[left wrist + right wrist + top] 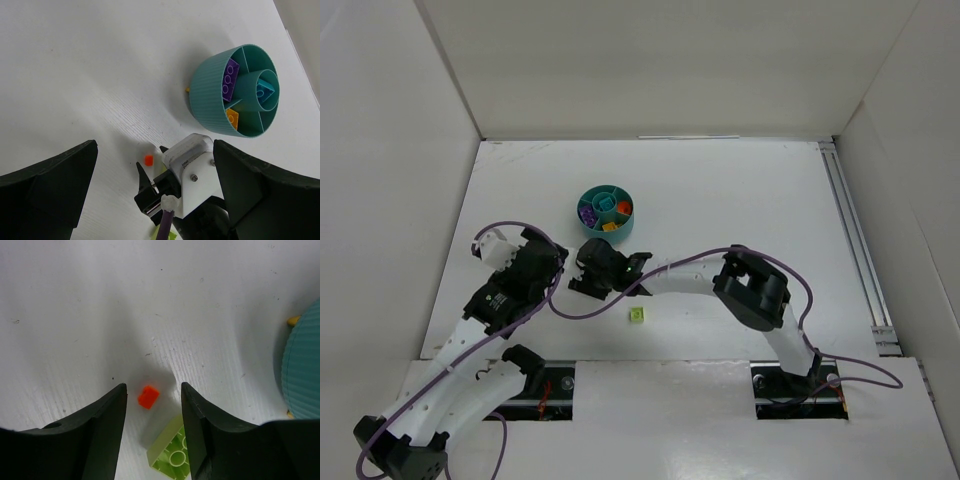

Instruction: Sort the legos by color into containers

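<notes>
While the squarish orange-red piece [148,396] lies on the white table [75,300], you have the right gripper [153,388] low over it. Its jaws are parted and straddle the piece with a gap on each side, gripping nothing. In the right wrist view a lime green brick [170,455] sits near the piece at 5 o'clock, and the teal dish [302,370] stands at 3 o'clock. A purple brick [230,80], an orange brick [232,118] and a teal brick [263,91] lie in its compartments. From above, your right arm [690,282] reaches from its base toward 9 o'clock, elbow high. Your left gripper [155,147] hovers at 10 o'clock of the right one, spread wide and empty.
</notes>
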Robot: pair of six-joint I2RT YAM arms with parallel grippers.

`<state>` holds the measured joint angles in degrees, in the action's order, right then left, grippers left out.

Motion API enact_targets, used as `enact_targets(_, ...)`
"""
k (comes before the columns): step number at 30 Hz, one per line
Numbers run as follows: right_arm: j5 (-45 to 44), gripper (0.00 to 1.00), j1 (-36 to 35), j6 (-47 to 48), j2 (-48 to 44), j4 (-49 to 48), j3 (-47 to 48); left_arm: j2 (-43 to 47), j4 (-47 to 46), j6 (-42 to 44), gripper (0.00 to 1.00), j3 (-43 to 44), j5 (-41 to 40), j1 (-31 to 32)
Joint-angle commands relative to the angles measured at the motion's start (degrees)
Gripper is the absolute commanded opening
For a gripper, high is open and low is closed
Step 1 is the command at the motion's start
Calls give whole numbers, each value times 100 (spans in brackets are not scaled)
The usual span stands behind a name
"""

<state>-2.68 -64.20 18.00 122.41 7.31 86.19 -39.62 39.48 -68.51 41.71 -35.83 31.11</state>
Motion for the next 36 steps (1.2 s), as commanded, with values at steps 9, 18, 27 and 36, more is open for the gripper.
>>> enact_targets(9, -206, 48, 4, -253, 90, -107, -103, -29, 24, -13, 100, -32, -11, 35)
enact_targets(18, -471, 47, 4, -358, -77, 113, -331, -81, 24, -13, 100, 21, -11, 35)
enact_targets(27, -471, 46, 4, -359, -182, 165, -498, -81, 24, -13, 100, 21, -11, 35)
enact_targets(36, -330, 26, 4, -359, -191, 165, -498, -134, 24, -13, 100, 21, -11, 35)
